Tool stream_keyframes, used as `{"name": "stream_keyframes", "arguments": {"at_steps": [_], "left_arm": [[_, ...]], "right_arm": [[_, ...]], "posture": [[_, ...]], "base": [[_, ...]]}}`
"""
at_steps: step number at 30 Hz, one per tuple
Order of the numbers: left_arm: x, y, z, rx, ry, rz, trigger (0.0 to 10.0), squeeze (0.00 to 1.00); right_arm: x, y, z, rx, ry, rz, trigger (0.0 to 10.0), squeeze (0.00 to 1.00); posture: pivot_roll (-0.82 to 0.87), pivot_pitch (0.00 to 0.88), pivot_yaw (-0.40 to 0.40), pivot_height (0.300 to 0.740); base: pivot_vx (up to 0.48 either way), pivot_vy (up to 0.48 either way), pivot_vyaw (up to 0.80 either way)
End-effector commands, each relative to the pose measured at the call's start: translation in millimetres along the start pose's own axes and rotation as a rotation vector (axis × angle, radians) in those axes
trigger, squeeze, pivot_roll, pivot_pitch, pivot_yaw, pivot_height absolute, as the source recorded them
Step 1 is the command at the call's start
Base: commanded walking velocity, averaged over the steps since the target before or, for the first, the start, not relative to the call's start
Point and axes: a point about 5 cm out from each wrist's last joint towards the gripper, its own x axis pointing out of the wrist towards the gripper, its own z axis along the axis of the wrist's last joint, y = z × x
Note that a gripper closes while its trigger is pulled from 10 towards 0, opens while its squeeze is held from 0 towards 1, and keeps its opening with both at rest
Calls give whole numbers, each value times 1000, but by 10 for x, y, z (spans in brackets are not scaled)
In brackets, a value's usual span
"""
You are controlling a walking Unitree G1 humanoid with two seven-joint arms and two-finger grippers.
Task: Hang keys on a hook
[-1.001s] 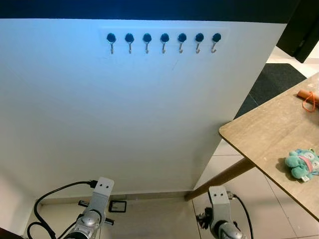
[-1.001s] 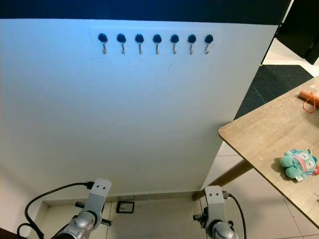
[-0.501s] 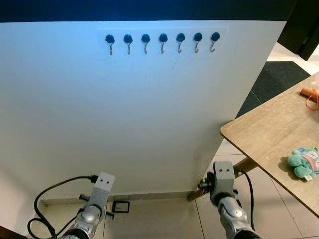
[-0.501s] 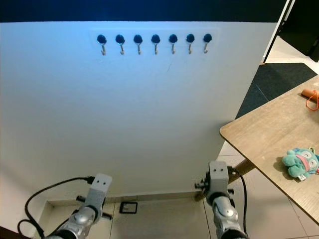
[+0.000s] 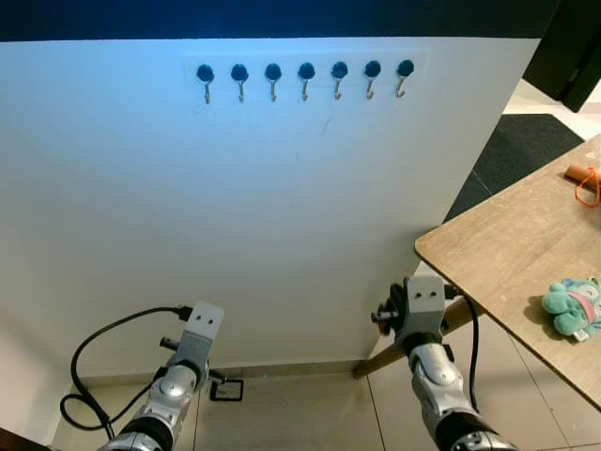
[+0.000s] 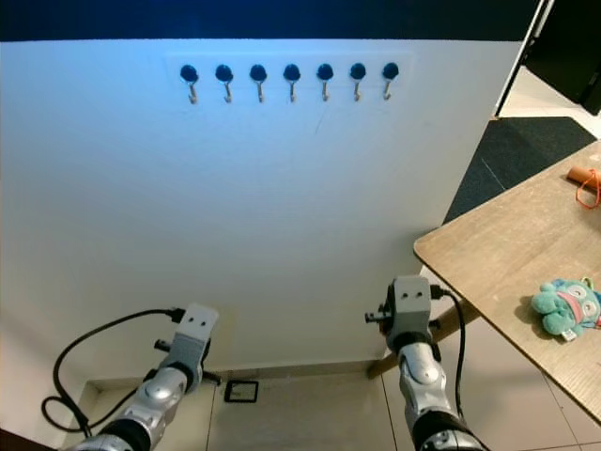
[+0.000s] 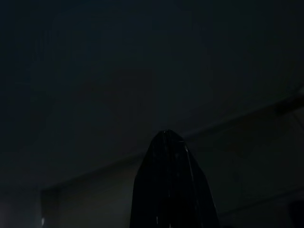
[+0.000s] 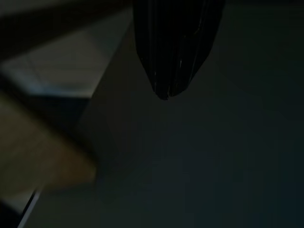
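A row of several metal hooks [image 5: 304,81] with dark round knobs sits high on the white wall [image 5: 282,216]. A brown thing with an orange loop [image 5: 586,184] lies at the far edge of the wooden table [image 5: 507,254] on the right. Both arms are low in front of the wall. The left wrist [image 5: 200,325] is well above the floor and the right wrist [image 5: 423,303] is beside the table corner. In the dark wrist views the left gripper [image 7: 166,135] and the right gripper [image 8: 164,94] each show fingers pressed together, with nothing between them.
A teal plush toy [image 5: 571,308] lies on the table near its front edge. A slanted table leg [image 5: 413,340] reaches the tiled floor close to my right arm. A small black square frame [image 5: 226,389] lies at the wall's foot. A dark rug [image 5: 521,150] lies behind the table.
My right arm has risen from the bottom of the view to beside the table corner. The left arm has lifted a little. The hooks and table things stay put.
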Motion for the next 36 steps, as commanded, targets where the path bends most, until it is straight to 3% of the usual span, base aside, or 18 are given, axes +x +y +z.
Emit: {"name": "stream_keyframes", "arguments": {"at_steps": [1,10,14,19,22,29,36], "left_arm": [[21,-29,80,-18,-40,-10,10000,0],[26,-139,310,20,-190,-94,10000,0],[20,-155,352,18,-222,-104,10000,0],[-40,-242,657,6,-424,-164,10000,0],[-44,-247,673,7,-434,-166,10000,0],[-101,-278,1051,27,-615,-170,10000,0],[-168,-304,1321,33,-726,-182,10000,0]], "right_arm": [[53,-6,117,-13,-65,0,10000,0],[180,13,498,-44,-252,3,10000,0],[194,20,552,-46,-277,5,10000,0],[256,54,821,-51,-387,21,10000,0],[258,57,833,-52,-392,22,10000,0],[301,102,1125,-60,-497,31,10000,0],[327,83,1300,-67,-546,17,10000,0]], "posture": [[70,26,-20,740],[69,32,-26,740],[68,34,-27,740],[69,39,-27,740],[69,39,-27,740],[73,43,-28,740],[74,45,-28,740]], "base": [[0,0,0],[0,0,0],[0,0,0],[0,0,0],[0,0,0],[0,0,0],[0,0,0]]}}
